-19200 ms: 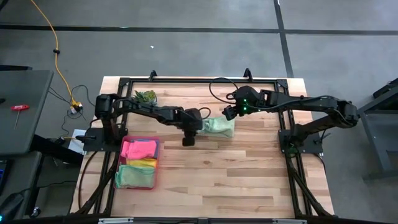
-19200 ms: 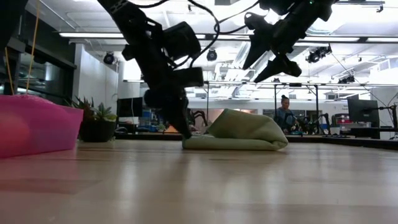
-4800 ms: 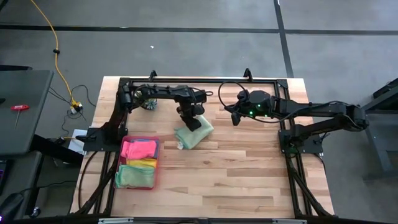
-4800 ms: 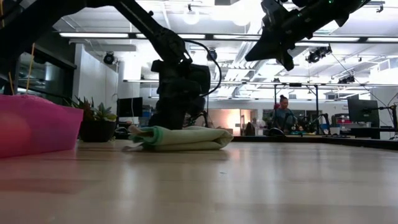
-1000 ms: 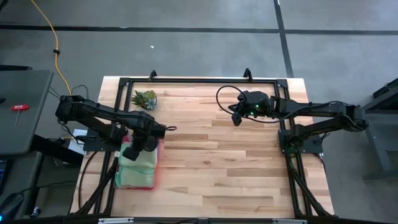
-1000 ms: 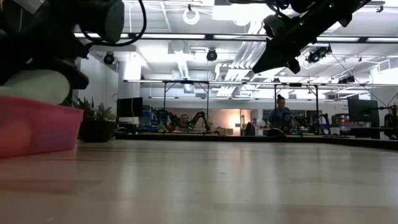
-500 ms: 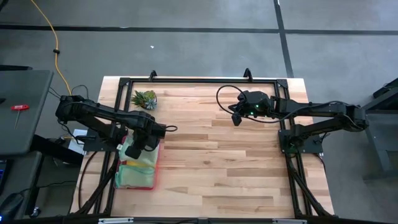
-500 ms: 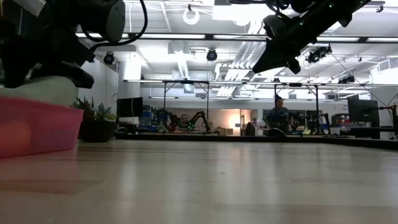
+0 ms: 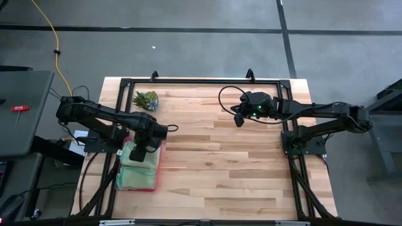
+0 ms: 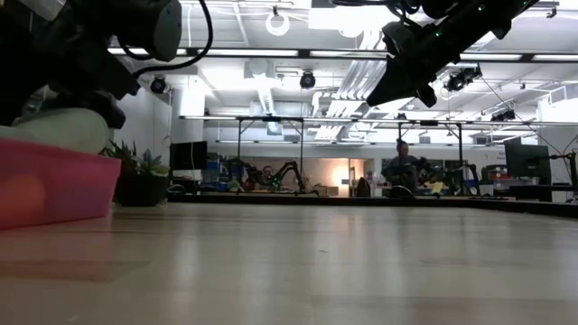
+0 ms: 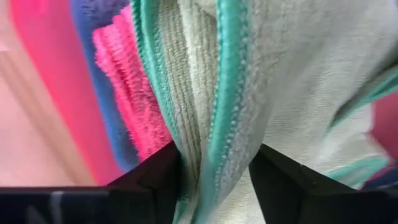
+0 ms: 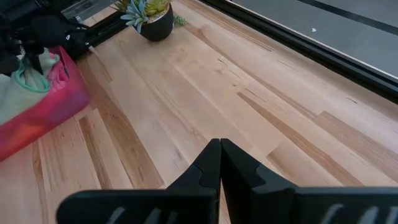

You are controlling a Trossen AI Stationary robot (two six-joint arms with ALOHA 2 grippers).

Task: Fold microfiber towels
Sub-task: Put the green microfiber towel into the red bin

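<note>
A pale green towel with teal edging lies bunched on top of the pile in the pink tray at the table's left side. In the low view its bulk shows above the tray's wall. My left gripper points down over the tray, open, with the towel's gathered edges between its fingers. A hot pink towel lies under it, and another pale green towel fills the tray's near end. My right gripper hangs shut and bare above the table's far right part. My left gripper has the pale green towel's gathered edges, several layers with the teal hem, standing between its two fingers. The cloth lies against both inner sides and looks loose. The fingers come from above, pointing down. The towel rests on the pile in the tray.
A small spiky plant in a dark pot stands at the far left, just beyond the tray. A black frame runs round the table's edges. Bare wood spreads across the middle and right. People show in the room behind.
My left gripper has moved left to over the tray and rolled about its own axis. The pale green towel under it has sunk a little and spread wider on the pile. My right gripper has kept still.
</note>
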